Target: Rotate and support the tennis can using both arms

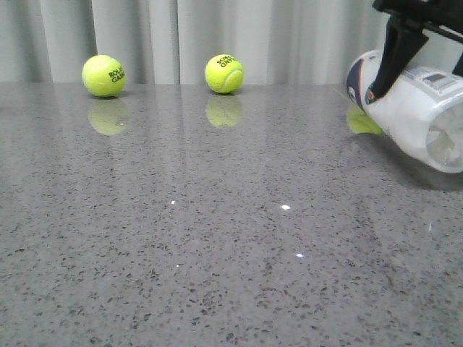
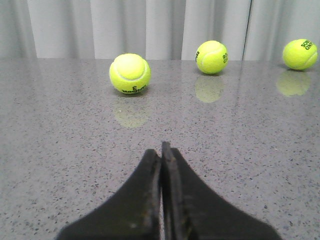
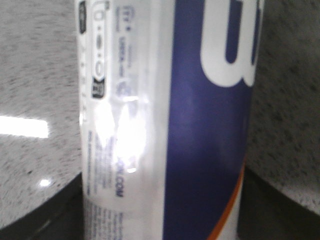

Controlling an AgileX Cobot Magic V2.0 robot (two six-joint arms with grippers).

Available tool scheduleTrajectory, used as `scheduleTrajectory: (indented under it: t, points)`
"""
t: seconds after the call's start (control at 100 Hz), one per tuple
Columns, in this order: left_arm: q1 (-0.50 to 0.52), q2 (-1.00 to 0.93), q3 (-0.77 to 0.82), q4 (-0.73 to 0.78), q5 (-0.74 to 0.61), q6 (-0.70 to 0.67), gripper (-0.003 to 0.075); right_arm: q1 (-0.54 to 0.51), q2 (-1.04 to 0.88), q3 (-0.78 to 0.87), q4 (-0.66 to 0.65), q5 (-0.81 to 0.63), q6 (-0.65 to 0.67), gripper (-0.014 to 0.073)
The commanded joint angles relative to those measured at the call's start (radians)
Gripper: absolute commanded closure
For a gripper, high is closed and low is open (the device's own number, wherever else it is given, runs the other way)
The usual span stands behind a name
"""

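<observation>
The tennis can (image 1: 412, 108) is at the far right of the front view, a white tube with a navy panel. It is tilted, with its clear end (image 1: 443, 148) towards me and low over the table. My right gripper (image 1: 423, 72) grips the can near its far end, with one black finger (image 1: 394, 58) down its left side. In the right wrist view the can (image 3: 165, 125) fills the space between the two dark fingers (image 3: 45, 220). My left gripper (image 2: 161, 150) is shut and empty over bare table; it is out of the front view.
The grey speckled table (image 1: 217, 238) ends at a white curtain. Two tennis balls (image 1: 104, 76) (image 1: 224, 74) lie at the back. A third (image 1: 362, 121) shows partly behind the can. The left wrist view shows three balls (image 2: 130, 73) (image 2: 211, 57) (image 2: 300, 54).
</observation>
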Motion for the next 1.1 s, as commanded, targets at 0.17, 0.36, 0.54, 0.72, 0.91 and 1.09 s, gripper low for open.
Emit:
scheduleTrajectory:
  t: [0.17,0.36,0.54,0.72,0.91,1.09]
  points:
    - [-0.005,-0.032,0.043,-0.001,-0.078,-0.009,0.0738,0.158,-0.044,-0.211,0.004,0.04,-0.544,0.0399]
    - [-0.005,-0.032,0.043,-0.001,-0.078,-0.009,0.0738,0.3,-0.03,-0.218,0.001,0.037,-1.061,0.0399]
    - [-0.005,-0.032,0.043,-0.001,-0.078,-0.009,0.0738,0.369,0.032,-0.216,0.0,0.055,-1.276,0.0399]
    - [-0.005,-0.032,0.043,-0.001,-0.078,-0.009,0.0738,0.391,0.102,-0.216,-0.001,0.055,-1.302,0.0399]
    - [-0.005,-0.032,0.043,-0.001,-0.078,-0.009,0.0738,0.391,0.131,-0.216,-0.001,0.062,-1.302,0.0396]
    - [-0.005,-0.032,0.043,-0.001,-0.078,-0.009,0.0738,0.391,0.131,-0.216,-0.001,0.092,-1.3,0.0076]
